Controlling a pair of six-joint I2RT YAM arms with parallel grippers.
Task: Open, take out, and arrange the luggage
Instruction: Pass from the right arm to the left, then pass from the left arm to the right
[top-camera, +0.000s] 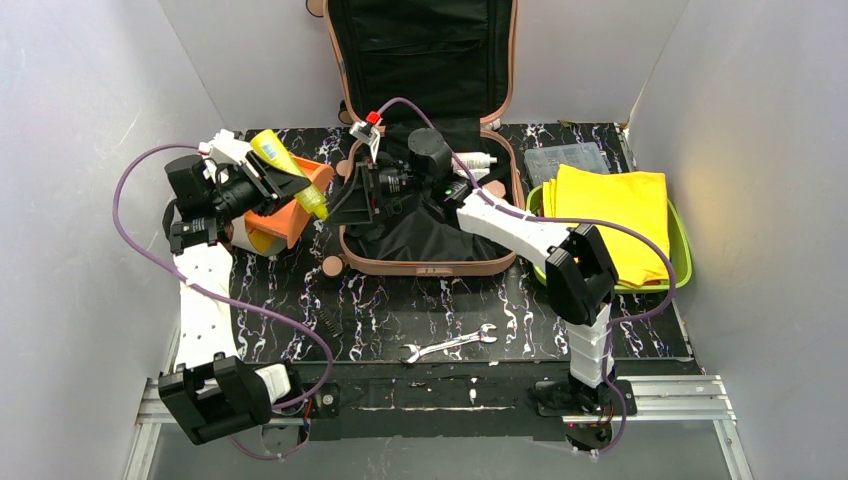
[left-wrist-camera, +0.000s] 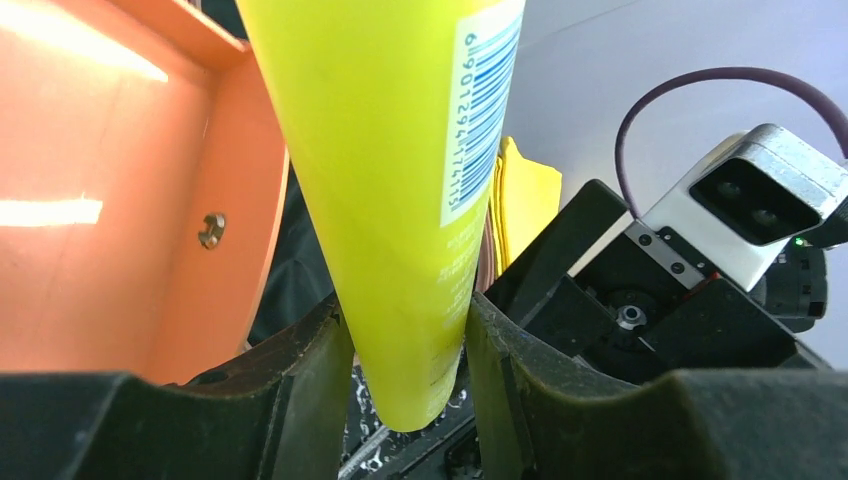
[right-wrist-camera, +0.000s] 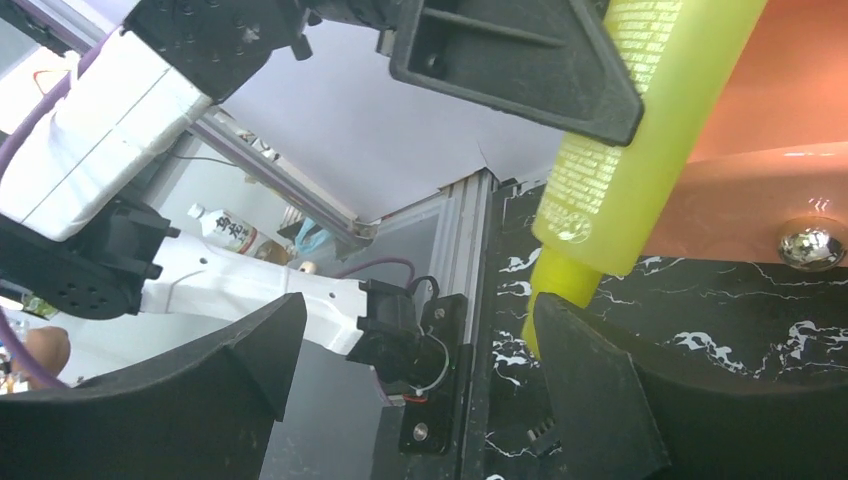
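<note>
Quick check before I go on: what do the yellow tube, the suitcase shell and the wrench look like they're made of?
The yellow tube in the left gripper looks like soft glossy plastic: it has a sheen, a printed barcode and a tapering body. The suitcase has a smooth pink shell, likely hard plastic given its moulded rounded corners, and a black fabric lining. The wrench is bare silvery metal.

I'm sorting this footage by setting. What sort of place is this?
Probably a robotics lab test cell, not a home: plain white panels box in a marbled tabletop, an aluminium rail runs along its near edge, and the suitcase looks like a staged prop.
</note>
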